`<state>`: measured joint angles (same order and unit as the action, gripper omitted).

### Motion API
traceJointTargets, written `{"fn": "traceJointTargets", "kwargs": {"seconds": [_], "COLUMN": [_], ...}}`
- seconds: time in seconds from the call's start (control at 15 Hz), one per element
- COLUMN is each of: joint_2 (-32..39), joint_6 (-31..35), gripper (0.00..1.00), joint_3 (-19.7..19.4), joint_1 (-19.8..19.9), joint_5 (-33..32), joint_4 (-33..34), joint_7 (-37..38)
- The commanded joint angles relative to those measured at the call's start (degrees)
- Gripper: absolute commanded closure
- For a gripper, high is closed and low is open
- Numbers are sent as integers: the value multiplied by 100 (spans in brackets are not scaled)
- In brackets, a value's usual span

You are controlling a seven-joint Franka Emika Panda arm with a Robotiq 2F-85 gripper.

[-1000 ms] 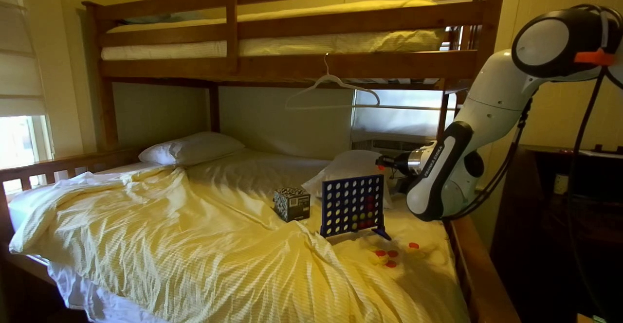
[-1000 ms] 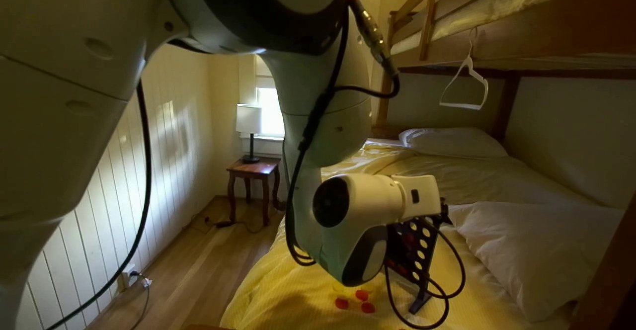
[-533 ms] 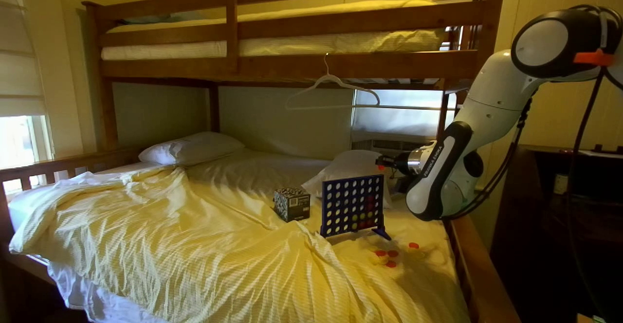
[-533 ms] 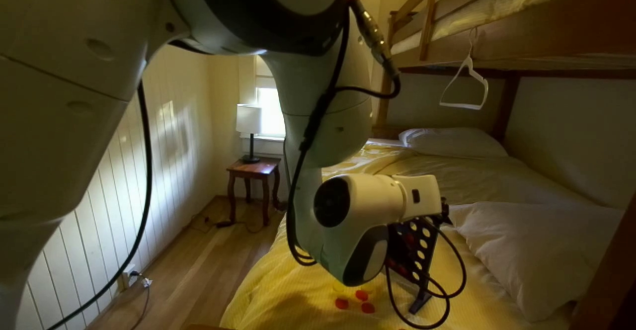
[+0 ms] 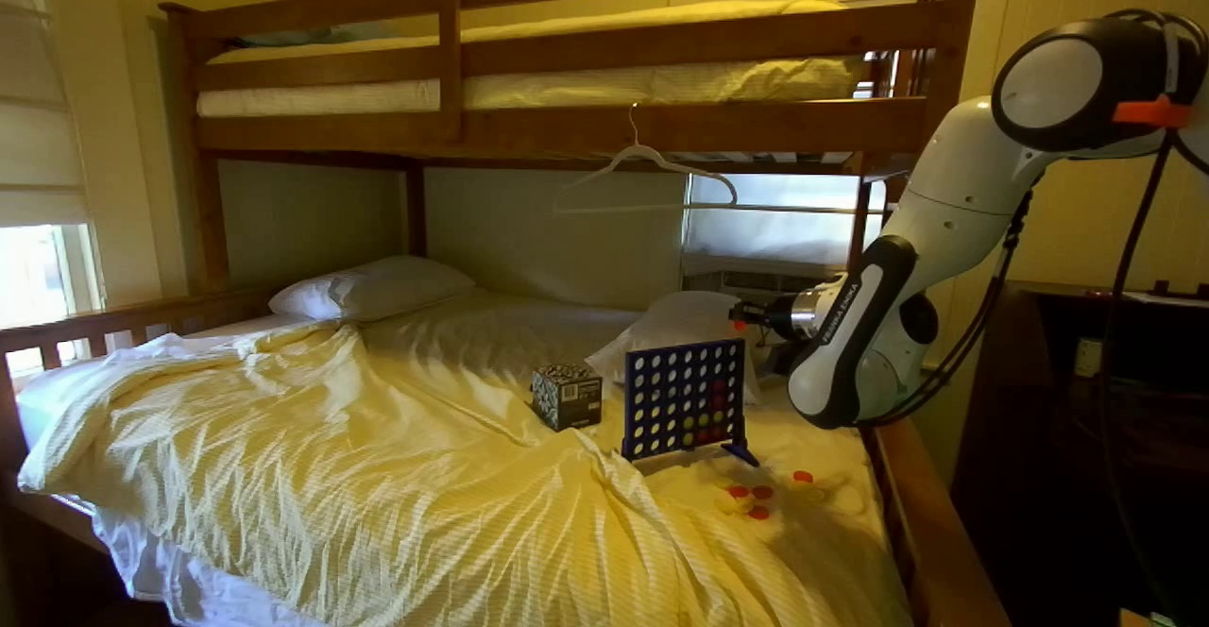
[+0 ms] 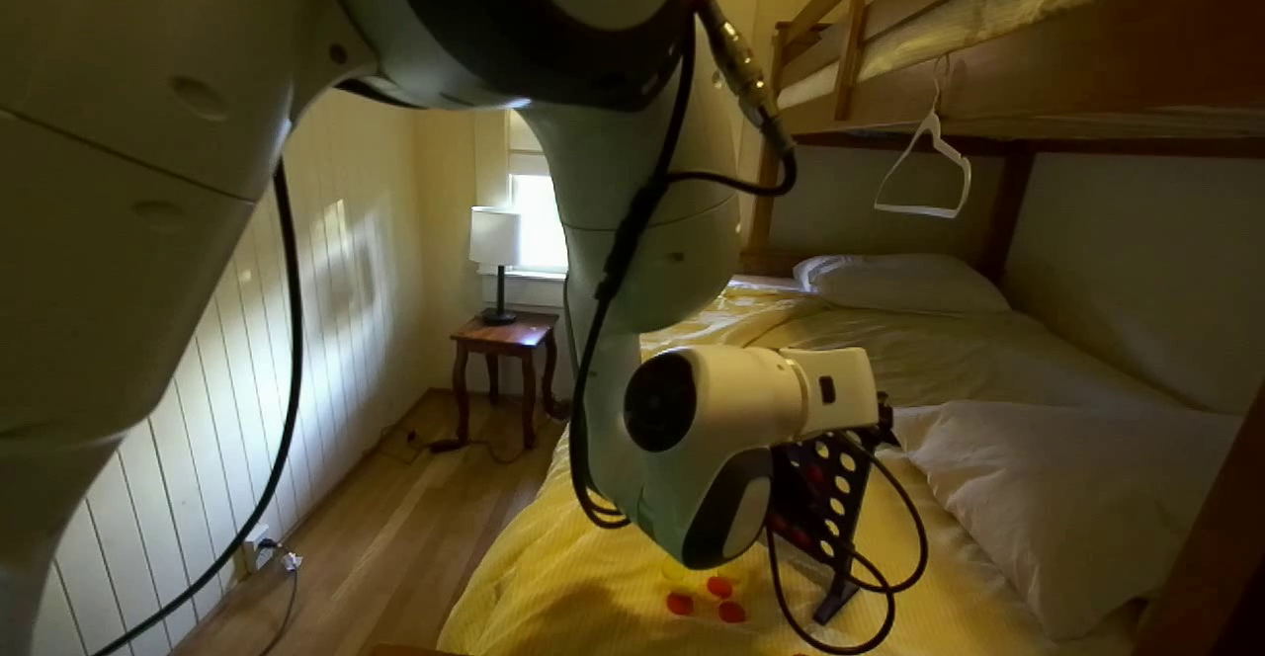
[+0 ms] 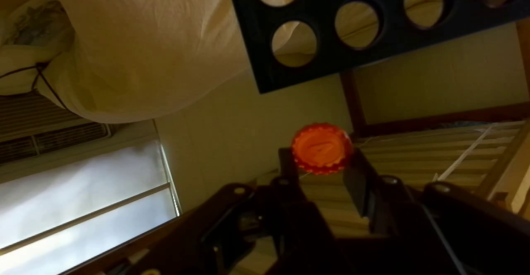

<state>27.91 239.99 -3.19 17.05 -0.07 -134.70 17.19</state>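
Red, with a toothed rim, was the disc (image 7: pixel 321 148) that my jaws grasped. State of the jaws: clenched on the disc, bearing on it from two opposite sides, with one flat face visible in the wrist view. Position of the disc: raised above the bed (image 5: pixel 519 315), near the top edge of the blue game rack (image 5: pixel 680 400), at the rack end closest to my arm (image 5: pixel 954 197). In the wrist view a gap separated the disc from the rack; in an exterior view the disc (image 5: pixel 740 325) appeared just above the rack's upper corner. I could not determine the offset in depth.

Condition of the rack: standing on its feet on the bed, with rows of round holes through its panel. Red and yellow pieces (image 5: pixel 719 388) filled several lower holes toward my end. Loose discs (image 5: pixel 761 493), red and yellow, lay on the bed beside the rack's near foot; one red disc (image 5: pixel 803 477) sat apart from a group of three.

Surrounding items: a dark patterned box (image 5: pixel 567 397) sat near the rack's far end. A white pillow (image 6: pixel 1067 498) lay near the rack; a second pillow (image 5: pixel 373 289) rested at the distant end of the bed. A white hanger (image 6: pixel 914 209) was hooked on the upper bunk's wooden rail (image 5: pixel 529 128), higher than my jaws.
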Motion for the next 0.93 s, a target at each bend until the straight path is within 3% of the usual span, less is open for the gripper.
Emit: {"fn": "traceJointTargets", "kwargs": {"seconds": [0.0,0.2,0.27,0.87], "joint_2": [-15,-15,-15,172], "joint_6": [-13,-13,-13,97], "gripper": [66,66,91,91], "joint_3": [-43,-43,-43,-63], "joint_1": [-50,-51,-51,-70], "joint_5": [15,15,16,133], "joint_4": [-8,-8,-8,74], "joint_7": [12,12,12,-42]}}
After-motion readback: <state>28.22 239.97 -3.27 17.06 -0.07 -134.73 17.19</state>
